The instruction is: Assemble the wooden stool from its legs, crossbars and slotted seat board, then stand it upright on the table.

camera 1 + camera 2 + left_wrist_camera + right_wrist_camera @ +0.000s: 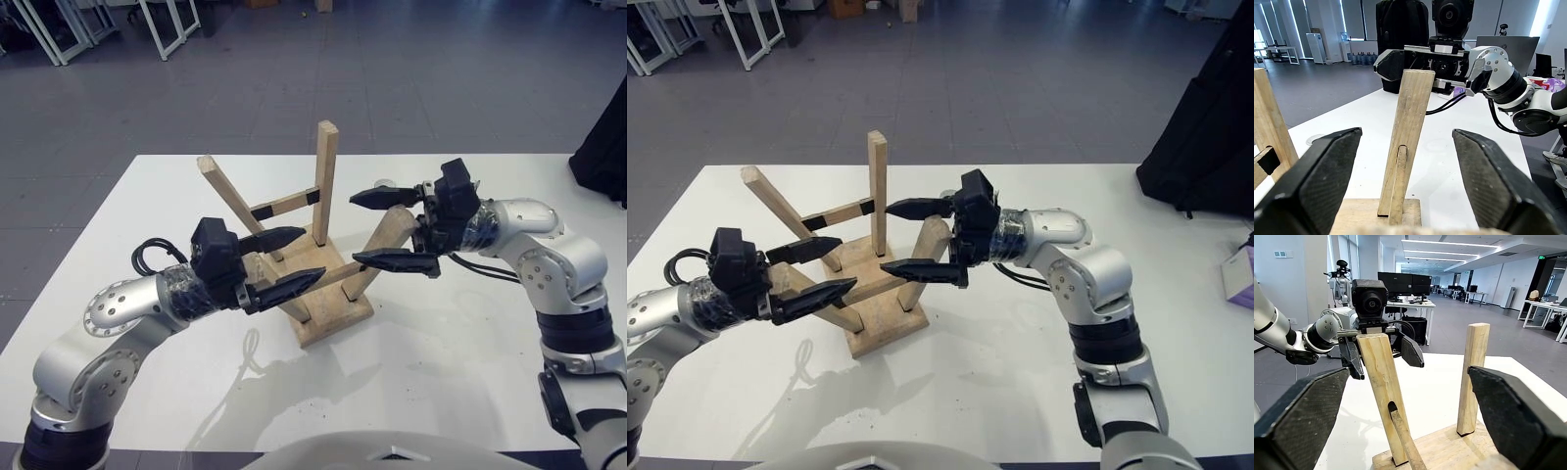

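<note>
The stool (338,313) sits upside down on the table (460,382), legs (326,176) up. Our left gripper (306,257) and right gripper (355,228) both gape wide and empty beside those legs. We should clamp opposite legs squarely, then turn it over together.

Part of seat board (338,318) hidden behind left gripper (312,253)

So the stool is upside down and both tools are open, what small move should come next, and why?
The stool lies upside down. The open left tool straddles one leg and the open right tool another, neither gripping. So probably close both tools on those legs, for a firm hold before turning it upright.
</note>
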`<action>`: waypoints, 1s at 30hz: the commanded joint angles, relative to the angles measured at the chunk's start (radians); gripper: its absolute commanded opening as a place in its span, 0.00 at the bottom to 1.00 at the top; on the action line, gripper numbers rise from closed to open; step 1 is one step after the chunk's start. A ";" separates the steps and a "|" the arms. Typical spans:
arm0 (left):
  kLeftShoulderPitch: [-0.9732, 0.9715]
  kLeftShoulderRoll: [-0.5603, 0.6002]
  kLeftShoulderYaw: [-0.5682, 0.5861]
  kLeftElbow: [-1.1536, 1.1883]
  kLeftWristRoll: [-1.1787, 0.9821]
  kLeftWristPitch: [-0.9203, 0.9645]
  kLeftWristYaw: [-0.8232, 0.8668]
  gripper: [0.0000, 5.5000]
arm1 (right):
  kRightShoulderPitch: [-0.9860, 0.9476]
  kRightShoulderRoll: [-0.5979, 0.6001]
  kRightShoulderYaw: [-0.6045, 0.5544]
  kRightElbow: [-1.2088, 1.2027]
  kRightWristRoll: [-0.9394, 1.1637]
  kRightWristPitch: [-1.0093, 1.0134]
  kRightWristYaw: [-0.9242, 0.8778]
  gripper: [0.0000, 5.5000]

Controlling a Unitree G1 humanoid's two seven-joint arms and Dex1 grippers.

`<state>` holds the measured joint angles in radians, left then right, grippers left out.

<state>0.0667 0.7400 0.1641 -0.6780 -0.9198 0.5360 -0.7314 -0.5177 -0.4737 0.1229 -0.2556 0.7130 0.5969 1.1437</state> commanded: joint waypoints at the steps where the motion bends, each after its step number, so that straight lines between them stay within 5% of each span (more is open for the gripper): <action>1: -0.049 -0.026 -0.086 -0.012 0.018 0.024 0.000 0.62 | 0.003 0.101 0.118 -0.068 0.079 0.057 0.027 0.81; 16: -0.035 -0.026 -0.071 0.026 0.086 -0.035 -0.044 0.62 | 0.082 -0.020 -0.121 -0.019 0.050 0.017 -0.088 0.81; 24: -0.011 -0.027 -0.054 0.010 0.089 -0.052 -0.041 0.62 | 0.137 -0.026 -0.108 -0.034 -0.073 -0.034 -0.212 0.81; 30: 0.038 -0.028 -0.016 -0.031 0.083 -0.060 -0.015 0.62 | 0.271 0.114 -0.115 -0.177 -0.031 0.047 -0.490 0.81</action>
<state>0.0868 0.7100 0.1253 -0.6873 -0.8482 0.4722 -0.7591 -0.3058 -0.4142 0.0025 -0.3744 0.6714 0.6084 0.7540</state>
